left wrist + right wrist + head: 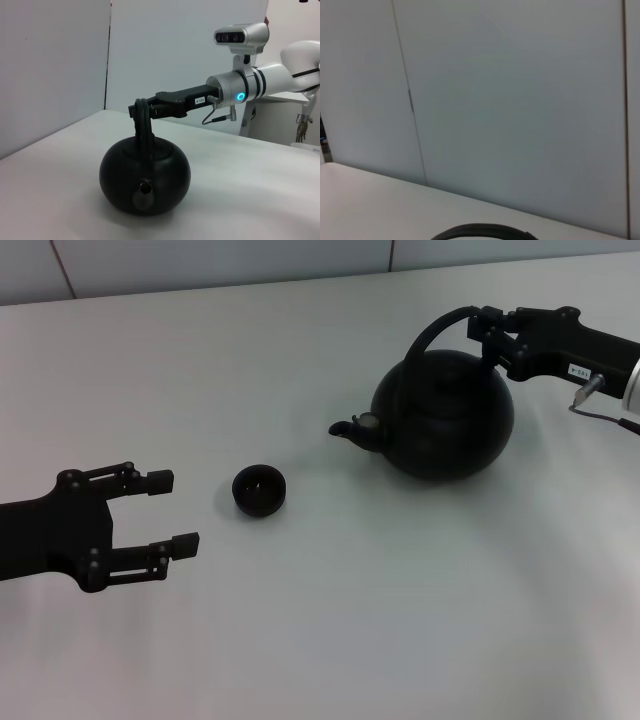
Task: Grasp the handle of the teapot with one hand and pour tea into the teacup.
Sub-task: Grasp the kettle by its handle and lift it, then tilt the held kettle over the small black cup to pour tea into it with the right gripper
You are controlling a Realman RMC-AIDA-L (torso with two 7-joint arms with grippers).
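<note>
- The teapot (pixel 445 415) sits right of centre in the head view, on the white surface (pixel 330 630); it is the biggest object, round and glossy black, spout (pixel 352 428) turned toward frame left; I judge it rigid, fairly heavy for one arm and slick on the body, so the body is no place to take hold.
- The right end effector (pixel 487 332), at the upper right of the head view, wears a small white label; it is at the handle's top, fingers either side of the hoop, apparently clamped on it.
- The left end effector (pixel 165 510) rests at the lower left of the head view, fingers spread wide, touching nothing; it looks parked.
- The handle (pixel 440 335) arches over the pot; its wrapped upper band looks the surest hold, since it should resist slipping as the pot tips.
- The teacup (pixel 259 489), small and dark, stands left of the spout, apart from it; likely light and easily knocked.
</note>
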